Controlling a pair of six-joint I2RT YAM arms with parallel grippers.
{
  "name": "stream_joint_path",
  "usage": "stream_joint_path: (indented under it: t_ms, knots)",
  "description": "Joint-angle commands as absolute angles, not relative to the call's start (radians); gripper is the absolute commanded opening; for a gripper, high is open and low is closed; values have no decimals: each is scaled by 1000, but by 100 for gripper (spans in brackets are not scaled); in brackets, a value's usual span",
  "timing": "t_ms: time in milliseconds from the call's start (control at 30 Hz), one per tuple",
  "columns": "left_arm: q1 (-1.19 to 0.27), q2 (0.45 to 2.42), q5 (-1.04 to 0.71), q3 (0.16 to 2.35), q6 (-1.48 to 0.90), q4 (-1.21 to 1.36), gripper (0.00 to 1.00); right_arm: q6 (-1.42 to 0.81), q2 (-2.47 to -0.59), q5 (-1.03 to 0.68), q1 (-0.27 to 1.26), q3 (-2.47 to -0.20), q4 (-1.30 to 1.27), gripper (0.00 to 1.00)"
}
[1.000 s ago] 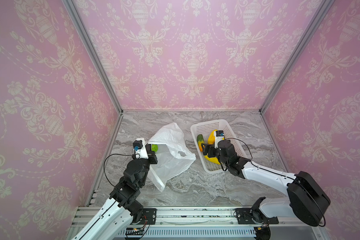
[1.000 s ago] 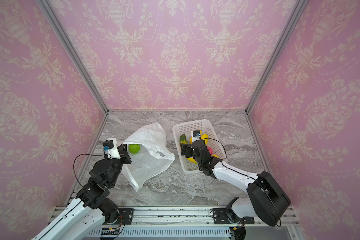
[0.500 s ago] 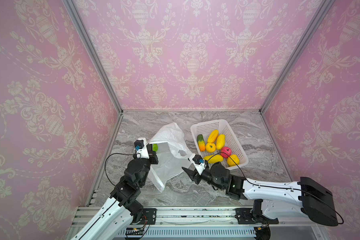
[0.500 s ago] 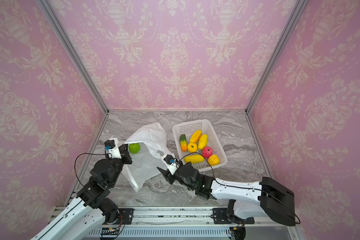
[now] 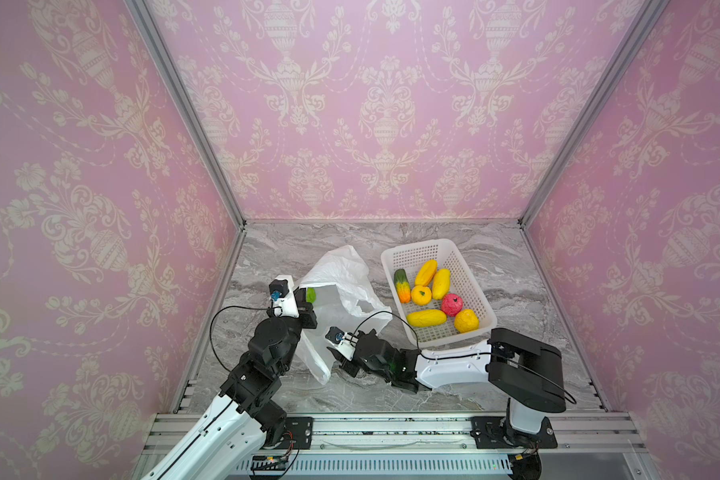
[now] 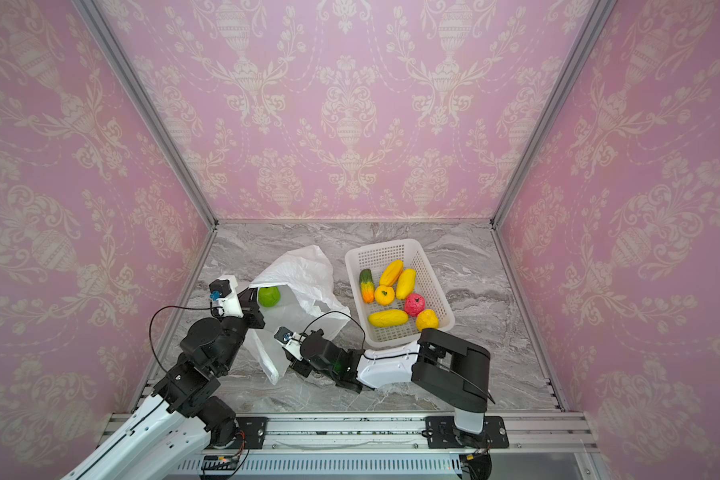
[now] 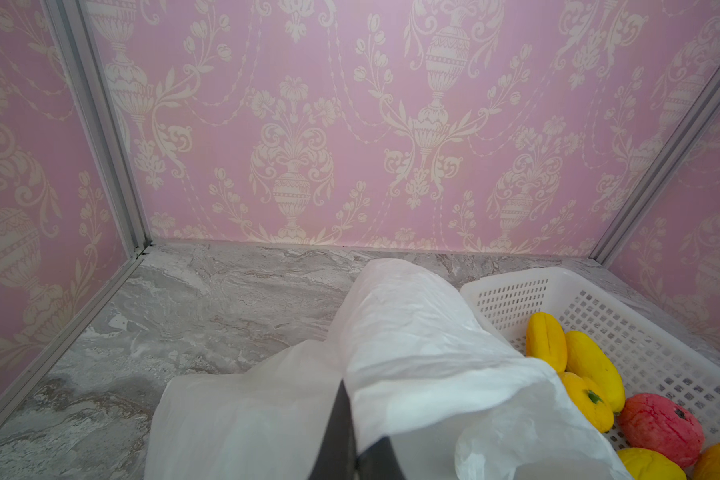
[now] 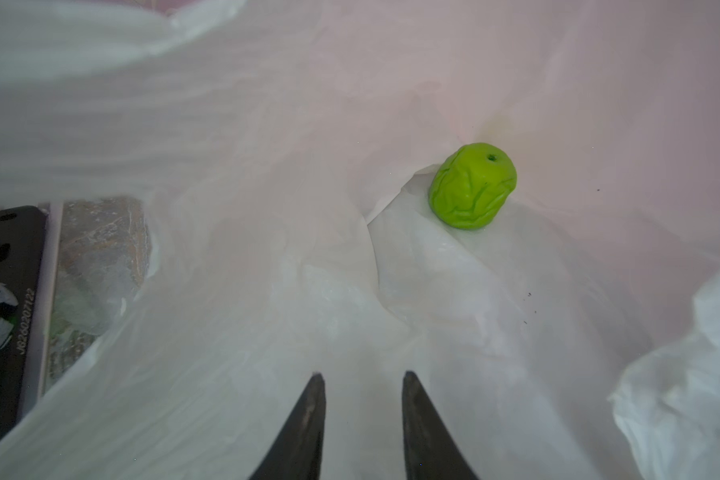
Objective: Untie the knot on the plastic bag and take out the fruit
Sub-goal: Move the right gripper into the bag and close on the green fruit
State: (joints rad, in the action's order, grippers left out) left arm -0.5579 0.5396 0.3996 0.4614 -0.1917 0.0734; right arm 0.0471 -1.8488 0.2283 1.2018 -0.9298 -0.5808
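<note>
While the thin, crinkly white plastic bag (image 5: 341, 282) lies unknotted beside the rigid white perforated basket (image 5: 422, 249), my left gripper (image 6: 254, 301), clamped on its rim, should keep the mouth lifted. My right gripper (image 8: 361, 376), jaws part-open and empty, faces the one bumpy green toy fruit (image 8: 472, 185) I see inside. I judge I should widen, go in low and straddle it without snagging film. A second ago this gripper hung over the basket; now it sits at the bag's mouth.

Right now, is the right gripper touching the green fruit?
Apart. The right wrist view shows bare plastic bag between the right gripper and the green fruit.
</note>
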Motion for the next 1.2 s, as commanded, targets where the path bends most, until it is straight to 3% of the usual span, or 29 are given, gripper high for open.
stream_joint_path:
  t_ms: [0,167,400,667,767,1033,1167]
  knots:
    - [-549,537,371,493,-179,62,0,-12,-1910,246,1169,-1018,-566,36]
    - [-549,532,354,496,-183,56,0,-48,-2022,244,1156,-1077,-639,39]
    - [-549,526,283,502,-190,51,0,-137,-2164,219,1095,-1237,-645,51]
    - [-549,520,165,501,-190,74,0,-243,-2310,271,1040,-1418,-622,83]
    - [-549,510,101,494,-189,91,0,-250,-2360,253,1034,-1497,-598,90]
    - [-549,493,-90,475,-192,151,0,-274,-2481,265,1033,-1698,-525,99]
    - [-549,493,-90,476,-191,149,0,-295,-2539,295,1034,-1808,-436,92]
